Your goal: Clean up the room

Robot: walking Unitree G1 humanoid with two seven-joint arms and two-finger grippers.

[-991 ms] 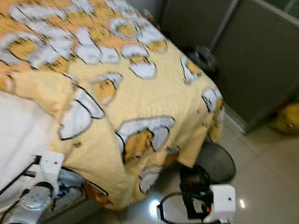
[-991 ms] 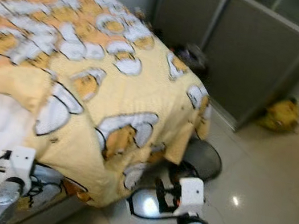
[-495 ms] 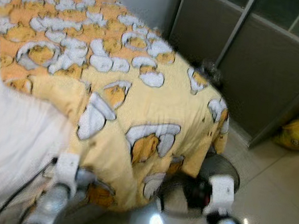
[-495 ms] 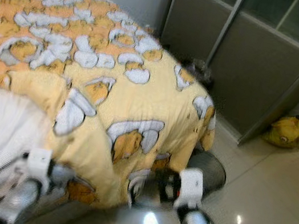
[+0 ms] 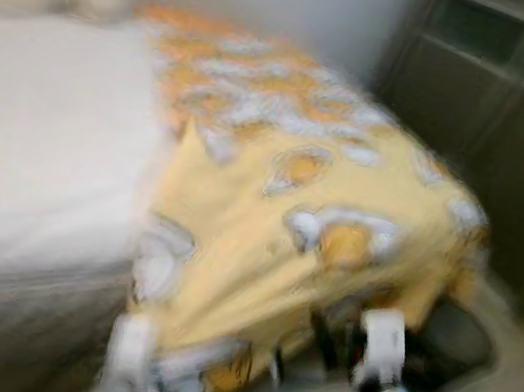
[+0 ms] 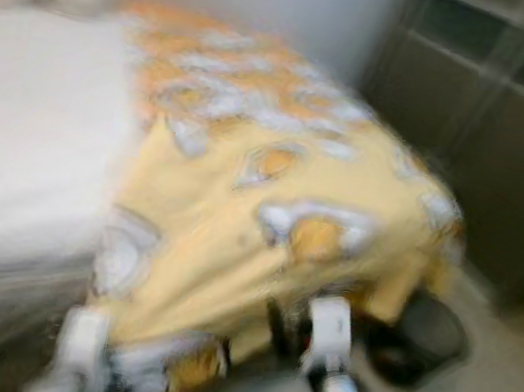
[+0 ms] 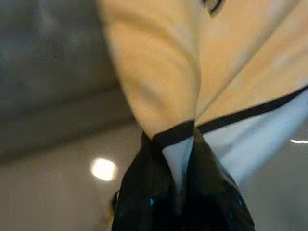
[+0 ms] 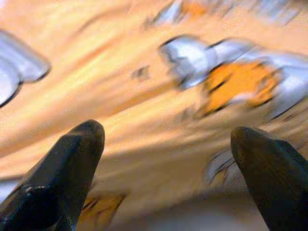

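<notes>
A yellow blanket (image 5: 342, 200) with white and orange cartoon prints covers the foot end of the bed and hangs over its edge. My left gripper (image 7: 178, 187) is shut on a hanging corner of that blanket, pinching a black-edged white patch just above the floor. It sits low at the bed's edge (image 5: 154, 375). My right gripper (image 8: 166, 144) is open, its fingers (image 8: 72, 159) spread wide and pointing at the blanket's hanging side from close by. It stands low by the bed's corner (image 5: 333, 341). The eye views are blurred.
White sheet (image 5: 39, 136) covers the rest of the bed on the left. A dark round object (image 5: 460, 338) lies on the glossy tiled floor by the bed's corner. Grey sliding closet doors (image 5: 514, 149) stand at the right.
The whole picture has swung, so the camera turned left: more white sheet shows and the closet has slid off to the right. Both grippers stay low at the blanket's edge.
</notes>
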